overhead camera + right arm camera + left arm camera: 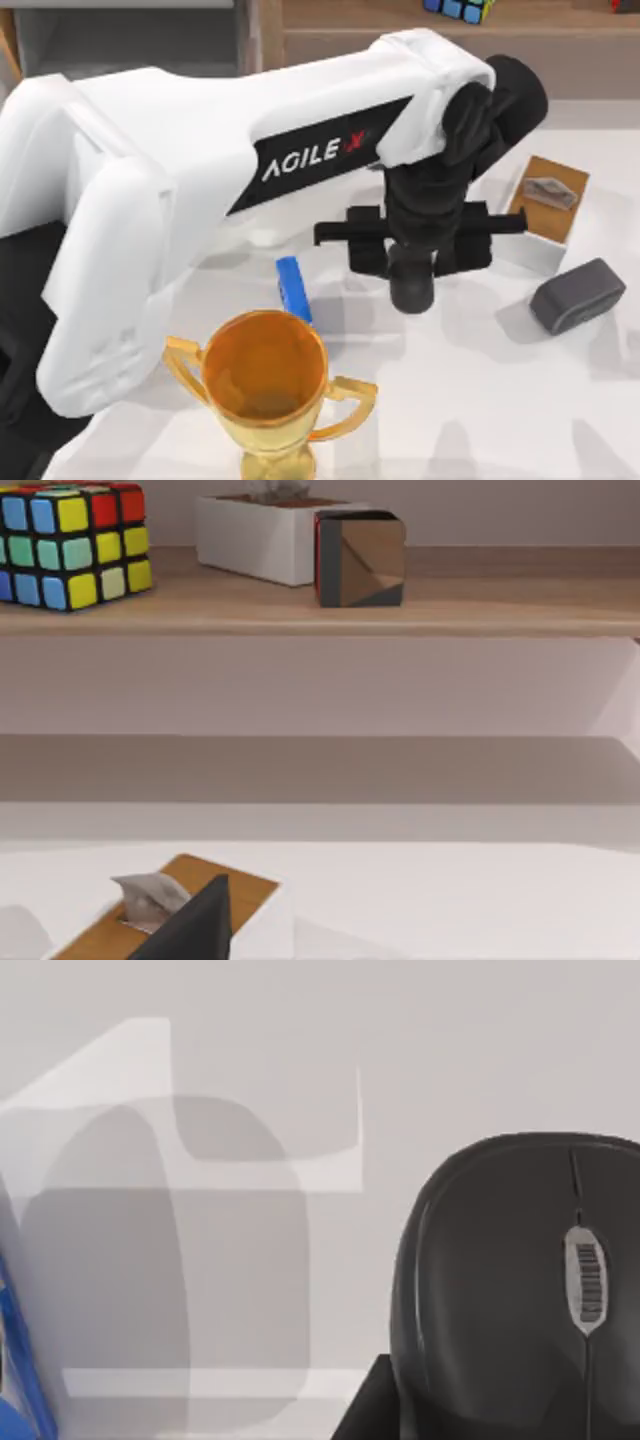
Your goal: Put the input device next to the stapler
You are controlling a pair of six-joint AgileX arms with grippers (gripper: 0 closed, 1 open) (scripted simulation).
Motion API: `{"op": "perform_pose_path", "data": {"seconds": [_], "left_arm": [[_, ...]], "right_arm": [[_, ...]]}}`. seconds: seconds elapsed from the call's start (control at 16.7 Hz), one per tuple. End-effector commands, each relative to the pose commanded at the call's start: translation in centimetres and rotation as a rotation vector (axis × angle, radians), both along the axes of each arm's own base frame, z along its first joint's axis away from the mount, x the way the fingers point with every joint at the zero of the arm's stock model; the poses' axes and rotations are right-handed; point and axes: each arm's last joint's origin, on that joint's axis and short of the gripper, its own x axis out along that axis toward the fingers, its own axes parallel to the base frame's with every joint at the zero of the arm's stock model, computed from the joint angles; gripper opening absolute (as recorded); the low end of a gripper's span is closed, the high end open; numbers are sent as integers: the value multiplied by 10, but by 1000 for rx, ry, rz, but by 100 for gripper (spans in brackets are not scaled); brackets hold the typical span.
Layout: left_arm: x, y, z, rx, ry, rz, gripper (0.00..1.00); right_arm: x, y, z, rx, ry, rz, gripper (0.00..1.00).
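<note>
White, matte tabletop (480, 400). Left tool (412, 290) hangs over its middle; whether it is open or closed cannot be told. Mouse (520, 1290): smooth black rounded shell with a ribbed wheel, right below the left wrist camera. Stapler (293, 288): slim blue bar, long axis near-vertical in the top view, beside a glossy gold trophy (265, 385).

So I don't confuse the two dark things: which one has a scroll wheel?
The black mouse beneath the left gripper; the dark grey block at the table's right is plain.
</note>
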Motion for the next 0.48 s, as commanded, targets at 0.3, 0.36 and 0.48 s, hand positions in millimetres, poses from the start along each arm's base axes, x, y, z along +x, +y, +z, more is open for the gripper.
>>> {"op": "perform_pose_path", "data": {"seconds": [0.3,0.36,0.48], "left_arm": [[-1,-1,-6,-1,9,-1,0],[-1,-1,-9,4,15,-1,0],[-2,0,-19,21,35,-1,0]], "right_arm": [[0,0,0,0,0,0,100],[0,0,0,0,0,0,100],[0,0,0,0,0,0,100]]}}
